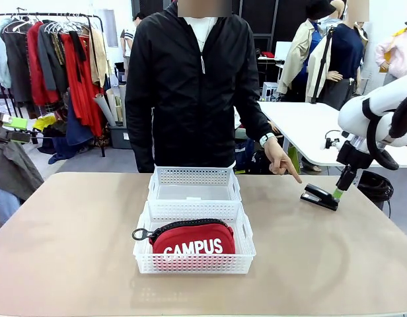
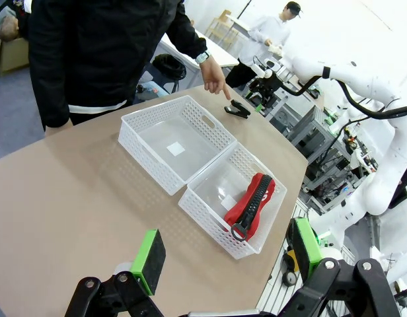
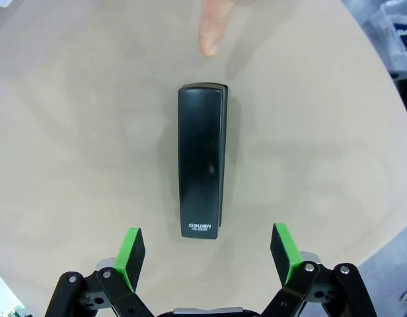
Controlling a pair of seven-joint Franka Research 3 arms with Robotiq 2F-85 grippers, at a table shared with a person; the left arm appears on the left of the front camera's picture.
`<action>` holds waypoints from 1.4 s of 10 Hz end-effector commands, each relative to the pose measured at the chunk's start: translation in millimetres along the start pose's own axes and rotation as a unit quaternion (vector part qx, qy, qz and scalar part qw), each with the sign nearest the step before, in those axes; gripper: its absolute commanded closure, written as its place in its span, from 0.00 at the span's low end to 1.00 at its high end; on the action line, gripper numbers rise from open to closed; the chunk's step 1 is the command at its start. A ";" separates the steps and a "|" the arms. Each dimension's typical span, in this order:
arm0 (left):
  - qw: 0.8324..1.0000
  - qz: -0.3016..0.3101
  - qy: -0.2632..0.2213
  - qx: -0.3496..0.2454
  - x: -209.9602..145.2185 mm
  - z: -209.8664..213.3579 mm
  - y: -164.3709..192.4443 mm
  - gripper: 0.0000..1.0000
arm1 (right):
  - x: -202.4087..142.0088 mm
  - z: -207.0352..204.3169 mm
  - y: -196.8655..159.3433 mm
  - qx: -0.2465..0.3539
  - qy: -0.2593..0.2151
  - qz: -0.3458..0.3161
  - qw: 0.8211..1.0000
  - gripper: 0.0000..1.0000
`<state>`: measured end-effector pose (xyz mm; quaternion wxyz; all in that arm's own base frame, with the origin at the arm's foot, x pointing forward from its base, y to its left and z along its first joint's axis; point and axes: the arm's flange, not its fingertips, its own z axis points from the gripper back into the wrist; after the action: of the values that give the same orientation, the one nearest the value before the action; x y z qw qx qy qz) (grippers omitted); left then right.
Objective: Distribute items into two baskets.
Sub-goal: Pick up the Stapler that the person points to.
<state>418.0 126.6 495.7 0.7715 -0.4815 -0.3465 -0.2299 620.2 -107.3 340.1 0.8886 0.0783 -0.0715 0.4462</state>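
The right fingers (image 3: 131, 254) stand wide apart and hold nothing. They hang low over the counter (image 3: 71, 132), one to each side of the near end of the stapler (image 3: 202, 168) but clear of it. The stapler lies flat and closed, lengthwise between them, its printed end toward the wrist. Just past its far end a person's fingertip (image 3: 213, 26) points down at the counter, close to the stapler but apart from it.

From the front, the stapler (image 1: 319, 197) lies on the right part of the counter, well apart from the baskets. The person's hand (image 1: 279, 158) reaches in from the far side with its forefinger aimed at it.

The left fingers (image 2: 148, 259) are also spread wide and empty, high above the counter's near left part, looking across at both baskets.

The two baskets sit end to end at mid-counter, touching. The near basket (image 1: 145, 231) holds the red pouch (image 1: 193, 239), which stands on its long edge, zipper up, "CAMPUS" facing the robot. The far basket (image 1: 190, 176) has nothing in it.
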 end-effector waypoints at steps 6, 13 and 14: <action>1.000 -0.001 -0.002 0.000 0.3 0.9 -1.3 0.00 | 25.6 -16.4 -15.8 -0.005 0.014 0.037 0.999 0.00; 1.000 -0.001 -0.002 0.000 0.3 0.9 -1.3 0.00 | 30.5 -33.6 -22.0 0.014 0.022 0.064 0.998 0.00; 1.000 -0.001 -0.002 0.000 0.3 0.9 -1.3 0.00 | 30.0 -35.9 -23.9 0.017 0.024 0.062 0.998 0.00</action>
<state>418.0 126.6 495.7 0.7715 -0.4815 -0.3465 -0.2299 649.5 -85.8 307.7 0.8685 0.0777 -0.0539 0.4865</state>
